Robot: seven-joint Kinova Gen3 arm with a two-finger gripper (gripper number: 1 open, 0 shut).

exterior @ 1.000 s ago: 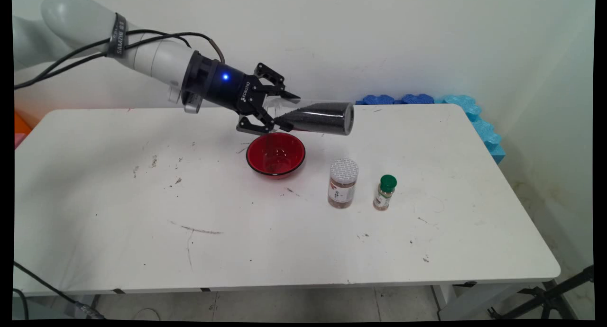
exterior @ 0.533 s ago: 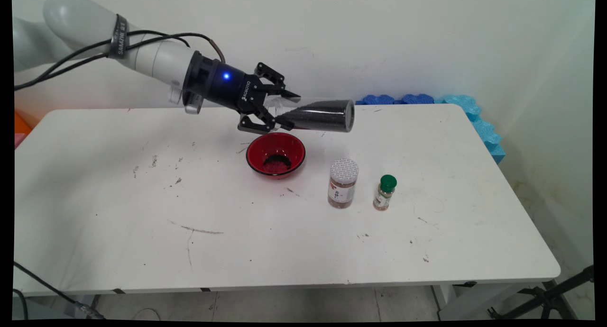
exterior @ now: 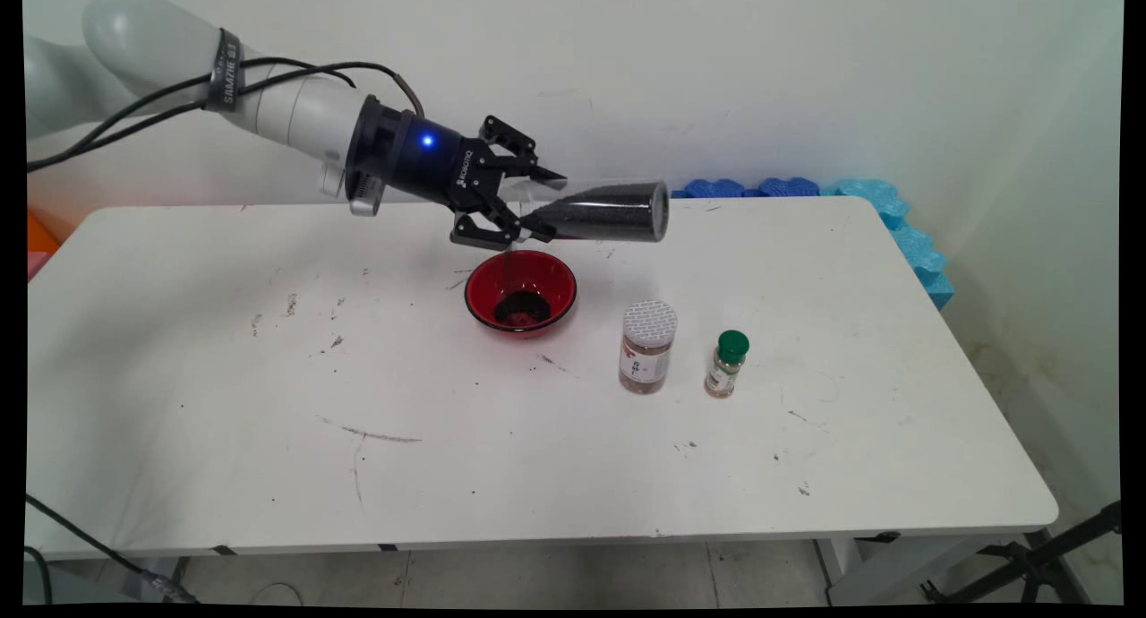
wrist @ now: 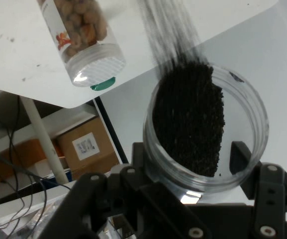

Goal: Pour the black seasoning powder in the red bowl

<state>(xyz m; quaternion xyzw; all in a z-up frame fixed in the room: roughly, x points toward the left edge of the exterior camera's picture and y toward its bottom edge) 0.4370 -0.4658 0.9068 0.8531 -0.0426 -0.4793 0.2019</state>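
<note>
Jar (exterior: 598,217) — sideways in end effector (exterior: 535,208)

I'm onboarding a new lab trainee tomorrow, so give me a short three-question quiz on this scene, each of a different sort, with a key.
1. Multiple choice: the gripper is shut on which thing? A) green-capped bottle B) clear jar of black grains C) red bowl
2. True or false: the clear jar of black grains lies nearly level above the table, its open mouth over the red bowl.
3. Short answer: which two containers stand upright to the right of the bowl?

Key
1. B
2. True; black grains already lie in the bowl.
3. The white-lidded jar and, to its right, the green-capped bottle, standing apart on the white table.
</note>
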